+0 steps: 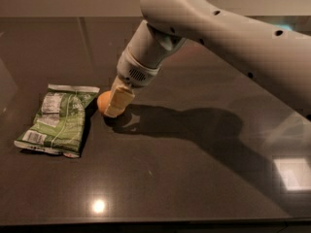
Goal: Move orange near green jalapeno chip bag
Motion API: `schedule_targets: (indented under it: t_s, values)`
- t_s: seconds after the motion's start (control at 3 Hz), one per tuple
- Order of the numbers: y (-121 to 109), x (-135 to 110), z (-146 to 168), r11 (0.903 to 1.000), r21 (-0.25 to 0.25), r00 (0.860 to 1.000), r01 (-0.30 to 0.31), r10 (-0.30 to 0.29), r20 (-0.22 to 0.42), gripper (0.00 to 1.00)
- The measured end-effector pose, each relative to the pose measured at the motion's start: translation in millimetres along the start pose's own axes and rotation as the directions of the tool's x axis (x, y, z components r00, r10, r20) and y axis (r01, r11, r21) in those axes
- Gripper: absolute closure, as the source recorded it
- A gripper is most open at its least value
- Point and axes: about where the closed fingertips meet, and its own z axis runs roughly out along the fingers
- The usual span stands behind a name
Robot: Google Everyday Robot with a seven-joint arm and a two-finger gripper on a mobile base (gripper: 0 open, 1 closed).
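The orange [103,102] is a small round orange fruit, low over the dark tabletop, just right of the green jalapeno chip bag [59,119]. The bag lies flat at the left, label side up, with a white panel and barcode. My gripper [115,102] reaches down from the upper right and is opening at the orange. One cream finger [119,101] covers the fruit's right side; the other finger is hidden behind it. The orange sits close to the bag's upper right corner.
The dark glossy tabletop [194,178] spreads to the right and front, with light glare spots. My large white arm [218,33] crosses the upper right and casts a shadow to the right of the orange.
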Motion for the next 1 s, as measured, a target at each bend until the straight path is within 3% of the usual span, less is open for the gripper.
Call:
schedule_targets:
  t_s: [0.67, 1.0]
  values:
    - [-1.0, 9.5, -0.5, 1.0, 0.002, 1.0, -0.01, 0.01, -0.007, 0.13]
    - [-1.6, 14.8, -0.9, 0.9998, 0.005, 1.0, -0.019, 0.019, 0.002, 0.0]
